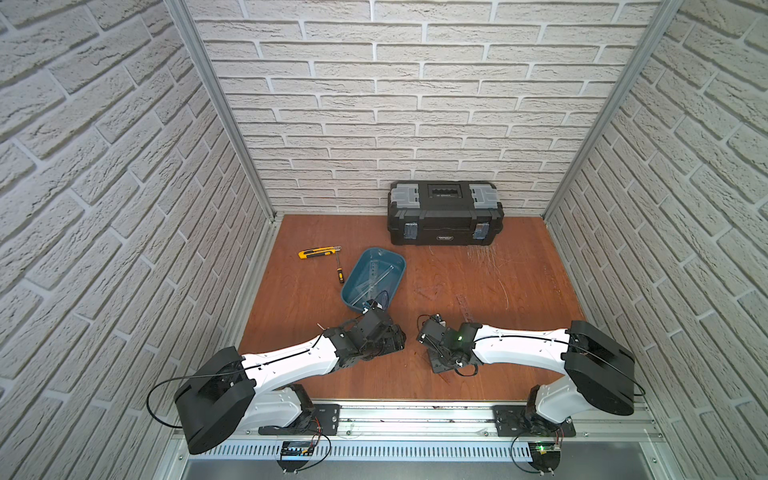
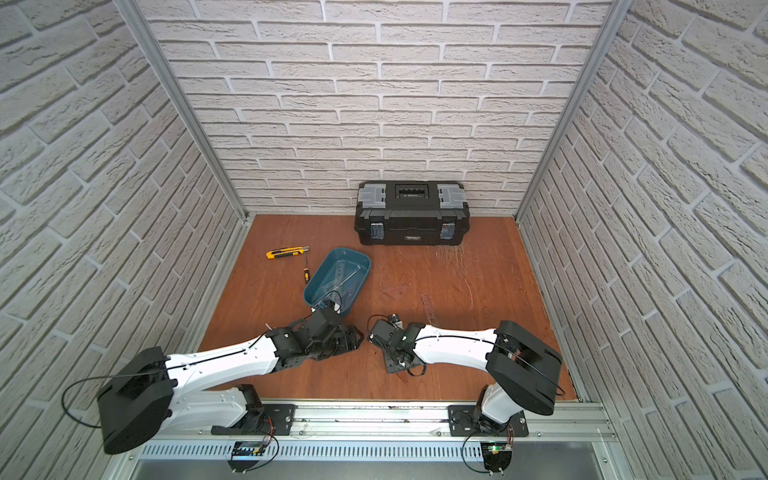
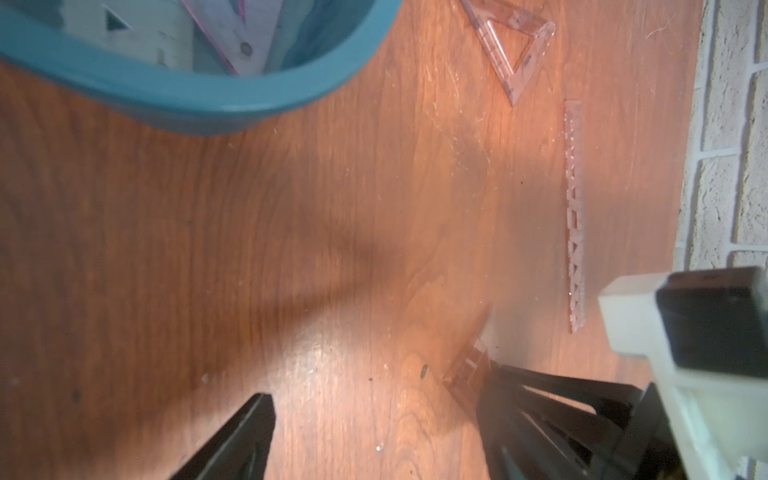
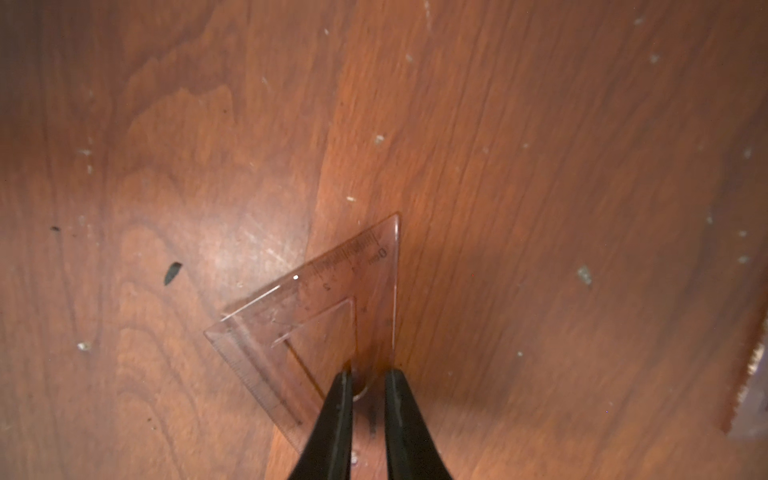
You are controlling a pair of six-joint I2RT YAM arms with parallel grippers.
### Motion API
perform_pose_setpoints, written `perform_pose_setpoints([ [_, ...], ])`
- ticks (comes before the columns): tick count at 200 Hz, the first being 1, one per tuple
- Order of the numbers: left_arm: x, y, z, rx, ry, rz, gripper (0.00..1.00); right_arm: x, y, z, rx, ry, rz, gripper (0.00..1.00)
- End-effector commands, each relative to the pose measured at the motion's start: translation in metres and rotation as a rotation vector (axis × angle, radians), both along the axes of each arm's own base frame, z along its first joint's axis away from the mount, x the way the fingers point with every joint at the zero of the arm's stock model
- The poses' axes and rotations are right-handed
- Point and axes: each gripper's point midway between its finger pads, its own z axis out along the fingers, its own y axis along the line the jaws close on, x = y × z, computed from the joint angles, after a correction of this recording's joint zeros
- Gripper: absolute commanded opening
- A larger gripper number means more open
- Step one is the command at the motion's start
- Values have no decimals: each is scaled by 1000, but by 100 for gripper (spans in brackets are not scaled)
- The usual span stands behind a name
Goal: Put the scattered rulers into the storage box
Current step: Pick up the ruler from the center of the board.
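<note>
Right gripper (image 4: 369, 374), I judge, pinches 1 leg of the clear triangular plastic set square (image 4: 332, 291); the shallow teal storage box (image 1: 368, 257) lies forward-left.

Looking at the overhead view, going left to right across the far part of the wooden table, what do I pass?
In a top view: yellow utility knife → small yellow-and-black screwdriver → shallow teal plastic tub → large black toolbox with grey latches.
</note>
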Motion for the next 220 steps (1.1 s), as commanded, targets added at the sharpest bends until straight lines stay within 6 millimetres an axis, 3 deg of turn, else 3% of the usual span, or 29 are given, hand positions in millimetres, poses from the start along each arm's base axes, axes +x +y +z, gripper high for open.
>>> perform_pose_setpoints([
  [1,1,-12,-2,-52,-7,-9,81,-19,-19,-33,-54,103,-8,16],
  [77,1,-60,-21,-165,51,-83,59,-24,-16,-41,16,139,-32,14],
  [104,0,-73,-26,-182,62,-113,55,-25,-15,-42,36,149,-40,14],
  [150,-7,-65,-37,-148,95,-107,53,-26,-16,-45,61,160,-54,13],
  [220,-18,-55,-37,-128,117,-108,42,-27,-18,-47,75,166,-67,13],
])
